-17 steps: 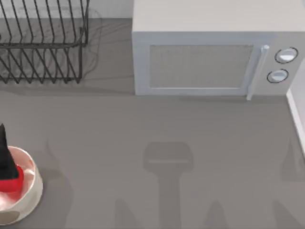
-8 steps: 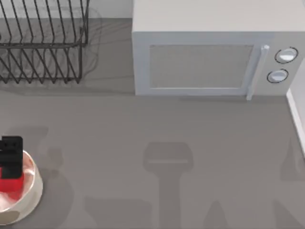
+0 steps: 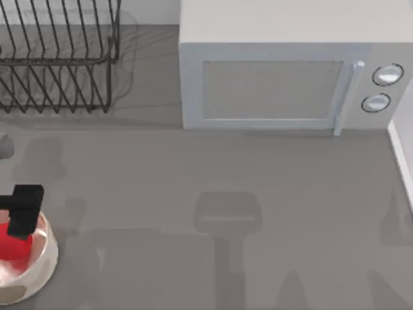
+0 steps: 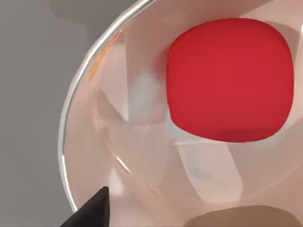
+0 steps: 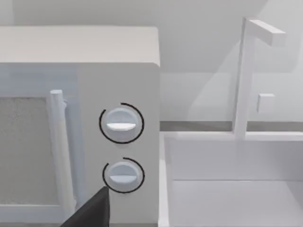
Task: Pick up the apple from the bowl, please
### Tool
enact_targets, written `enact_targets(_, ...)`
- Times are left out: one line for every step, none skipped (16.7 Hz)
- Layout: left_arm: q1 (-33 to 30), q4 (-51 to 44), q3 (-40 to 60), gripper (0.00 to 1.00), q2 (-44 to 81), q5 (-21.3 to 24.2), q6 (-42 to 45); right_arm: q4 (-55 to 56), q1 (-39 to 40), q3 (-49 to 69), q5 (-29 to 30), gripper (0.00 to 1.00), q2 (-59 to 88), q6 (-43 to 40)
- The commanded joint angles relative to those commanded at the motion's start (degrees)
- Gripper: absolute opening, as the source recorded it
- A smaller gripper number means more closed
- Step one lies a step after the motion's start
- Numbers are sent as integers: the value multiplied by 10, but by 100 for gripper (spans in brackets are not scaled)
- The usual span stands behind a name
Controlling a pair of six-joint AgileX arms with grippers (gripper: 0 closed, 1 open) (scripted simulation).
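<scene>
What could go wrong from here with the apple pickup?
1. The left gripper hangs over the far rim of the bowl, off to one side of the apple; coming straight down, a finger might hit the rim.
2. The apple is smooth and rounded on a glossy wall, so an off-centre close may squirt it away.
3. A knock could shift the bowl, which sits at the table's left edge.
</scene>
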Motion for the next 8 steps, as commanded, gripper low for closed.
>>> enact_targets(0,-9,8,100,12,0,0,0,0,0,0,100,0,0)
enact_targets(0,-13,12,100,17,0,0,0,0,0,0,100,0,0)
enact_targets(0,-13,12,100,17,0,0,0,0,0,0,100,0,0)
enact_targets(0,-13,12,100,17,0,0,0,0,0,0,100,0,0)
enact_targets(0,-13,12,100,17,0,0,0,0,0,0,100,0,0)
enact_targets(1,-11,10,100,16,0,0,0,0,0,0,100,0,0)
enact_targets(1,-10,9,100,16,0,0,0,0,0,0,100,0,0)
enact_targets(1,-3,4,100,20,0,0,0,0,0,0,100,0,0)
